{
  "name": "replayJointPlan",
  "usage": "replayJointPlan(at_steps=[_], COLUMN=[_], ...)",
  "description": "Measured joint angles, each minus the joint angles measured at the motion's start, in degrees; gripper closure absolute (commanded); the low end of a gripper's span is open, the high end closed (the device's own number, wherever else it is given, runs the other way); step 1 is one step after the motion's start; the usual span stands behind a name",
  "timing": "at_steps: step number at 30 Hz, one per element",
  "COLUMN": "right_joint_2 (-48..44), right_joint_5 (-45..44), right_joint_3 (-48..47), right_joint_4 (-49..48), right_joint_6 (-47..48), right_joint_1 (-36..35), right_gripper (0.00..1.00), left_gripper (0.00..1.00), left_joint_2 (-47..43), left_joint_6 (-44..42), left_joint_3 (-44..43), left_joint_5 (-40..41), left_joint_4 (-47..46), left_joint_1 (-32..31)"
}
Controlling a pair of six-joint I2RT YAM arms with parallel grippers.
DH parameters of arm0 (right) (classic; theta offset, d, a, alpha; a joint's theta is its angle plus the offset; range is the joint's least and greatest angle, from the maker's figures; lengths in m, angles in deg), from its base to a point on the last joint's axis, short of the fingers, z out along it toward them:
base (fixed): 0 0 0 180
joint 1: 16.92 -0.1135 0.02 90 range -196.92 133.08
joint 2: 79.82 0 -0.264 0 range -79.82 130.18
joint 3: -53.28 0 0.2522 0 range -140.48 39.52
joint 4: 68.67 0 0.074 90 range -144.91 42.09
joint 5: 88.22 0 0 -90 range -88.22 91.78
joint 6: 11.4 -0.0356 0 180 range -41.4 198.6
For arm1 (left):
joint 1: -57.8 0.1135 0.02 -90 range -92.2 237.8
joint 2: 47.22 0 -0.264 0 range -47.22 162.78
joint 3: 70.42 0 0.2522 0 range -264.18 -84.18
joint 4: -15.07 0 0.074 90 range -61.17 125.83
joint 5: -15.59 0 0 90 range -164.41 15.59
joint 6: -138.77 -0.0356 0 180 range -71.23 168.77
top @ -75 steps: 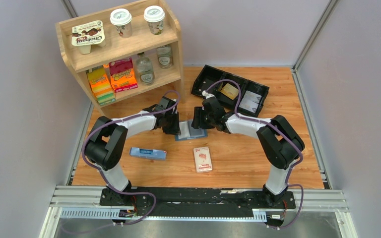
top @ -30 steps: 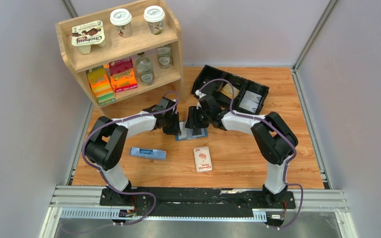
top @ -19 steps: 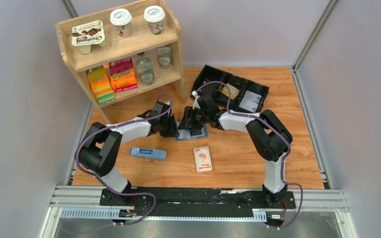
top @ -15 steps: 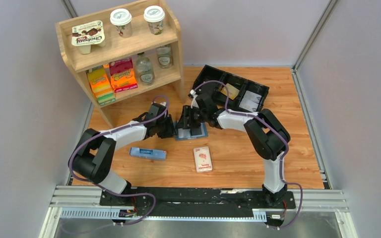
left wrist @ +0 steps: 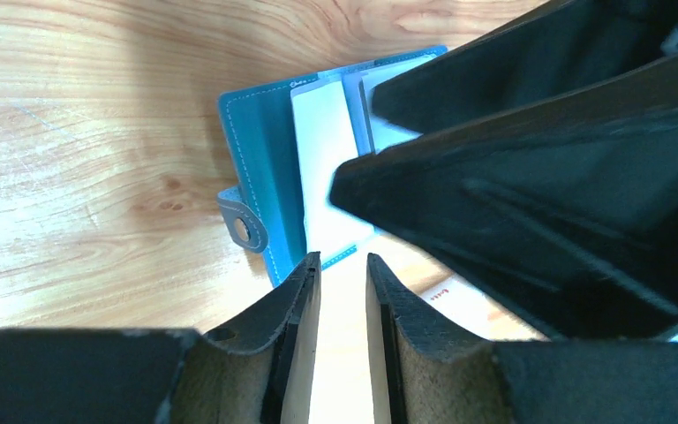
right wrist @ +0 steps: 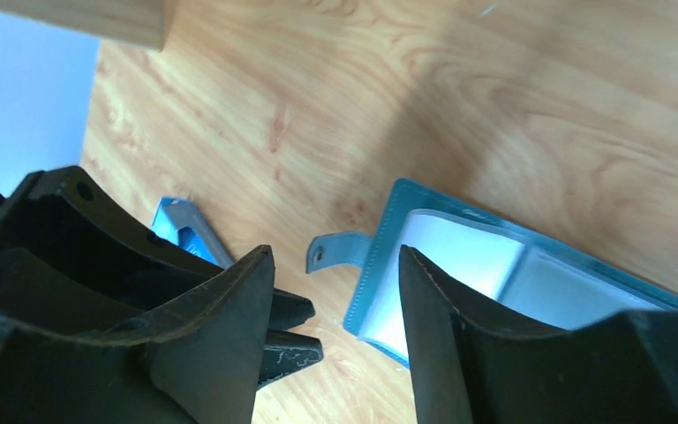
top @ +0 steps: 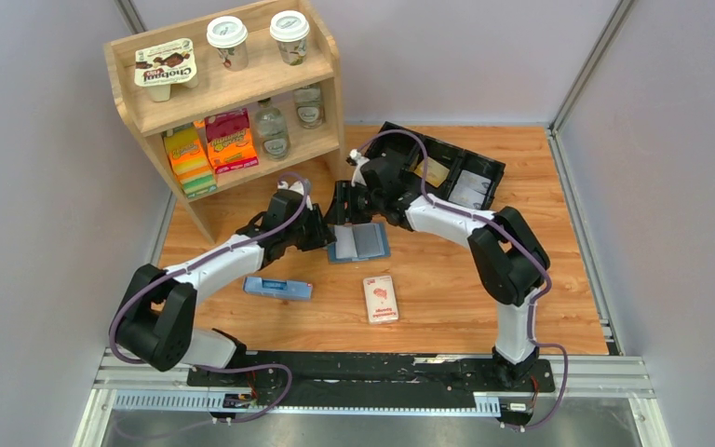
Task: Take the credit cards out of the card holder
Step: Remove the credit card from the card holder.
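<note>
Just beyond the matt black plastic fingers of the left gripper (left wrist: 342, 265), the card holder (left wrist: 260, 168) looks like smooth teal leather with pale stitching, a dull metal snap (left wrist: 244, 230) and glossy clear plastic sleeves (left wrist: 322, 168), on a smooth, faintly shiny wood-grain table (left wrist: 97, 132).

Seen from the left wrist, the right gripper (right wrist: 334, 265) covers most of one panel of the card holder (left wrist: 265, 168). Glare whitens its pockets, so their contents cannot be told. From above, the white pack's (top: 381, 298) print is too small to read.
</note>
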Motion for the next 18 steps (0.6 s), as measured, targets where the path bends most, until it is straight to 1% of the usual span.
replayJointPlan(at_steps=[4,9,13,18], right_joint_2=[-3.80,-5.66,-5.64,-5.44], right_joint_5=[-9.05,-17.62,-20.22,-19.82], right_joint_3=[-0.39,-0.17,1.18,2.12], right_joint_4=[5.40,10.38,13.92,16.70], right_joint_6=[3.10,5.18,5.14,4.33], right_joint_1=[0.37,1.64,2.40,2.23], right_gripper=[0.41,0.39,0.39,0.39], left_gripper=[0.66,0.66,0.66,0.67], left_joint_2=[1.22,7.69,11.69,14.34], left_joint_6=[-0.26,-1.27,-1.88,-2.60], left_joint_3=[-0.87,-6.29,-8.50,-8.87], left_joint_5=[-0.74,-1.97,-2.01,-0.83], left_joint_4=[-0.07,0.94,2.21,5.66], left_joint_1=[0.00,0.00,0.00,0.00])
